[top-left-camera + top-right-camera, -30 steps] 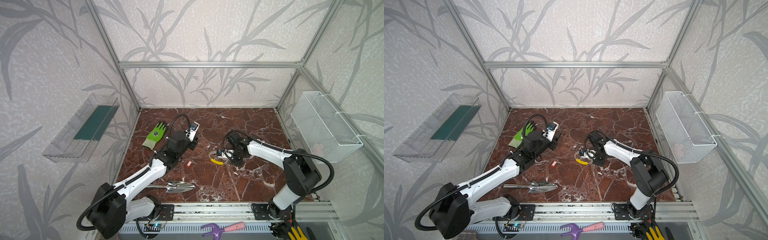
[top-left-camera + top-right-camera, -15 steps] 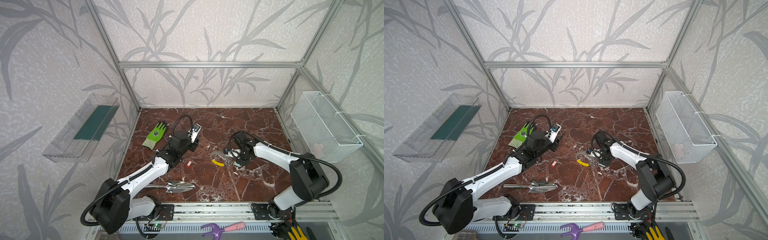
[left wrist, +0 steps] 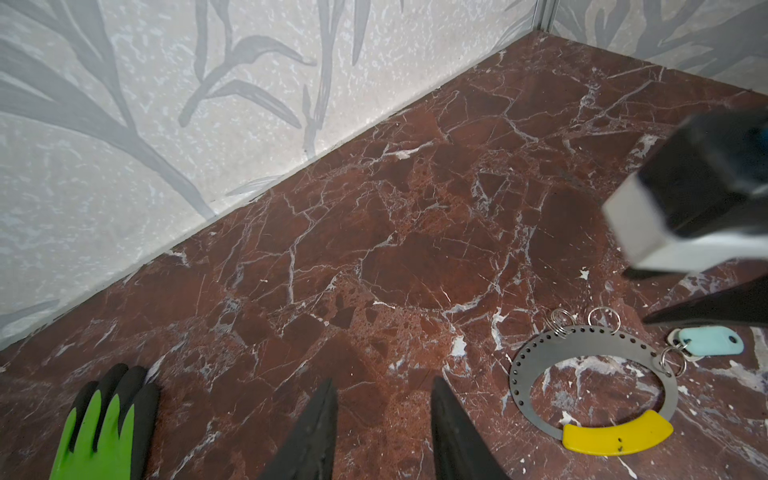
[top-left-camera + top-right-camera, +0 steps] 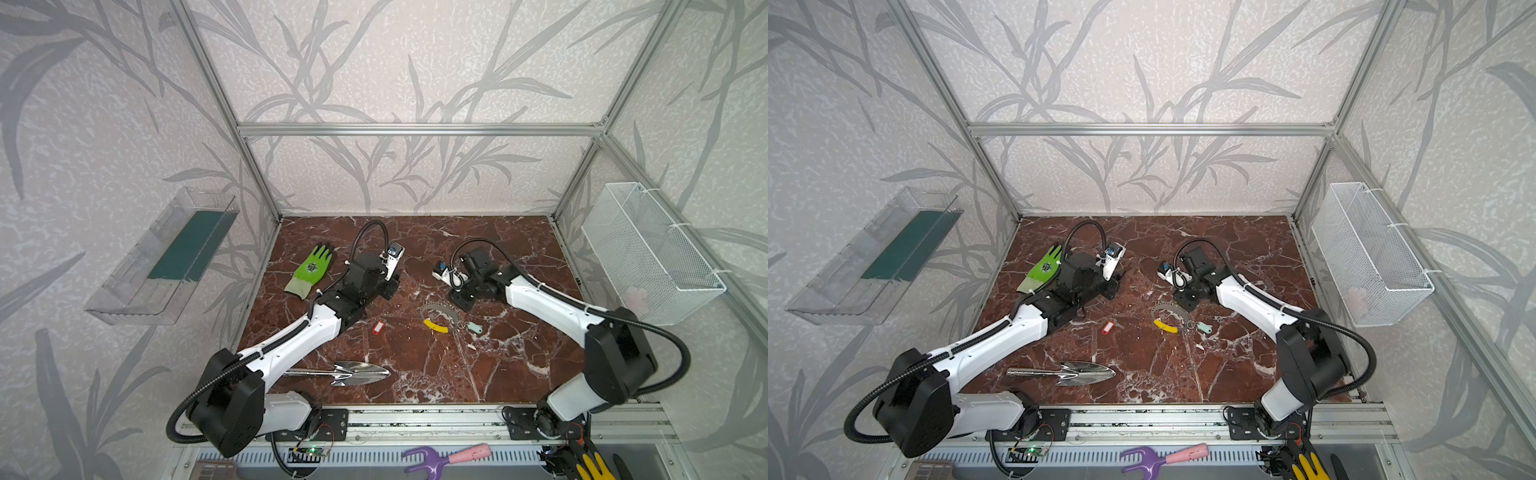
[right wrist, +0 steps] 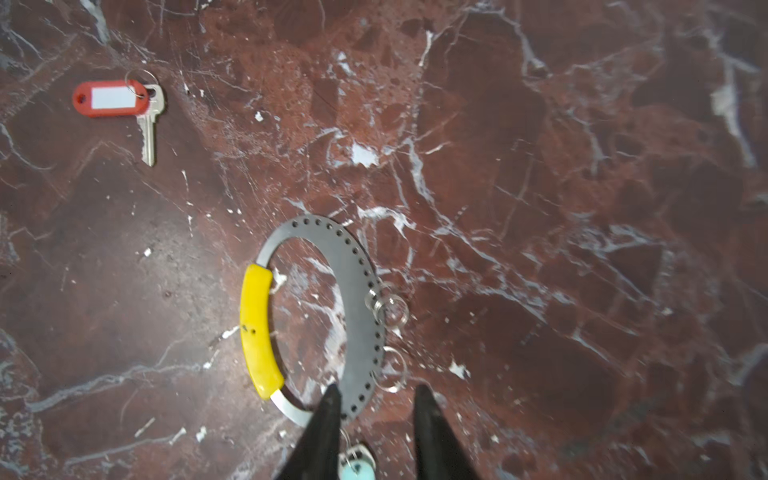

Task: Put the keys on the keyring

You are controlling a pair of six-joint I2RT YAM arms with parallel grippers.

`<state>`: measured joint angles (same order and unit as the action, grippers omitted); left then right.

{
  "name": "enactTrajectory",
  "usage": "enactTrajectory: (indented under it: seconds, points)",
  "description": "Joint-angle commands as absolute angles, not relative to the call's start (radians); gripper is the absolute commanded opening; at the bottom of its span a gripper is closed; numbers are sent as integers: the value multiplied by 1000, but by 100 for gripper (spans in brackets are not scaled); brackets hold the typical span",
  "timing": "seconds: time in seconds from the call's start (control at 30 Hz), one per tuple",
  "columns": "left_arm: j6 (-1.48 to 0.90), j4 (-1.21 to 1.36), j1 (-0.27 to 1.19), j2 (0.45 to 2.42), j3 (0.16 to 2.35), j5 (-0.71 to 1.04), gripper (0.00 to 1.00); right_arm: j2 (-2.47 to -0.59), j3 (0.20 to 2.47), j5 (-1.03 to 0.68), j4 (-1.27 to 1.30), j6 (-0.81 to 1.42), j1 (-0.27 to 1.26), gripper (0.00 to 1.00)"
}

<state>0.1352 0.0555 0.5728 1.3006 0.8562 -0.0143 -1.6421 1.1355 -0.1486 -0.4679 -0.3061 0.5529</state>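
The keyring (image 4: 432, 311) lies flat on the marble floor, a grey hoop with holes and a yellow segment (image 5: 256, 328). A mint-tagged key (image 4: 474, 328) rests at its right edge, joined to the hoop by a small ring (image 3: 672, 361). The red-tagged key (image 5: 112, 99) lies alone to the left (image 4: 377, 327). My right gripper (image 5: 376, 395) hovers just behind the hoop (image 4: 461, 300), open, with nothing gripped. My left gripper (image 3: 384, 384) is open over bare floor, left of the hoop (image 4: 390, 286). Both keys and the hoop also show in the second top view: keyring (image 4: 1160, 311), mint tag (image 4: 1204, 328).
A green glove (image 4: 311, 270) lies at the back left and a steel trowel (image 4: 353, 372) near the front. A wire basket (image 4: 648, 253) hangs on the right wall, a clear shelf (image 4: 166, 257) on the left. A purple and pink hand rake (image 4: 444, 457) sits on the front rail.
My right gripper was shut at the keyring; it has opened and drawn back a little. The keyring with the mint-tagged key stays on the floor. The left gripper shifted slightly right.
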Motion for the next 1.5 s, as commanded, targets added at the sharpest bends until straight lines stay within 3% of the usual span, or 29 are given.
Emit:
enactTrajectory:
  seconds: [0.0,0.53,0.9,1.17,1.47]
  points:
    - [99,18,569,1296,885,-32,39,-1693,1169,-109,-440,-122,558,26]
    - [86,3,569,1314,894,-25,39,-1839,1168,-59,-381,-44,609,25]
    - [89,6,568,1326,899,-18,39,-1891,1206,7,-412,-80,625,15]
    - [95,7,568,1327,898,-25,39,-1853,1198,20,-413,-131,631,0]
    - [113,21,569,1314,882,-25,39,-1740,1150,-77,-390,-218,629,0]
